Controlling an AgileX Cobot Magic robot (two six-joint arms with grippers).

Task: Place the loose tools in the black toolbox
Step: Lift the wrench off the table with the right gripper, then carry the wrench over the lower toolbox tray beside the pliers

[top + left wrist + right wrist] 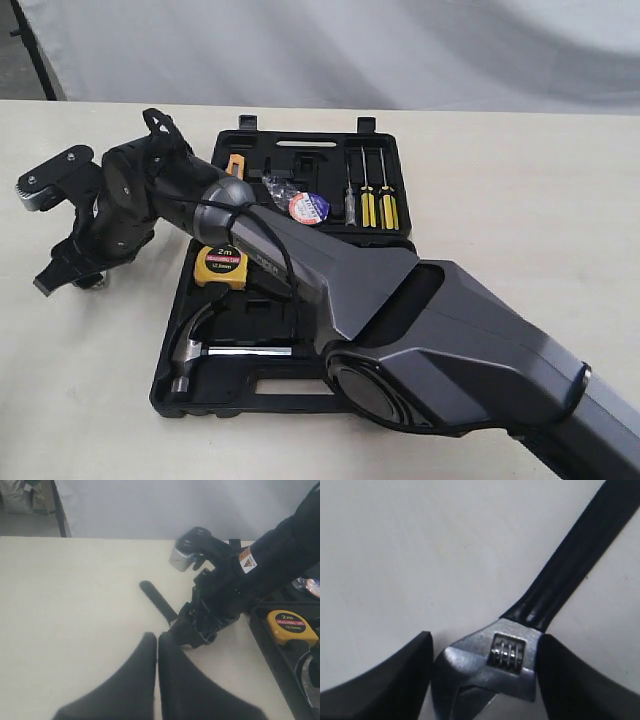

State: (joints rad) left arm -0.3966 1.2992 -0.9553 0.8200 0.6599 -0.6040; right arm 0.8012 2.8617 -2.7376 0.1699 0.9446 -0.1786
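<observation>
The silver adjustable wrench point(485, 665) with a black handle point(157, 600) lies on the table, left of the black toolbox point(250, 405). My right gripper point(486, 645) has reached across to it, with a finger against each side of the wrench head. It hangs low over the table point(68, 268). The steel claw hammer point(190, 345) lies in the toolbox's near half. The black tape roll point(308, 207) with a blue-red label sits in the far half. My left gripper point(157, 641) is shut and empty, well away from the right gripper point(192, 630).
A yellow tape measure point(220, 265) sits in the toolbox beside the arm, and yellow-handled screwdrivers point(375, 205) fill slots in the far half. The right arm's dark body point(420, 330) covers much of the case. A pale curtain hangs behind the table.
</observation>
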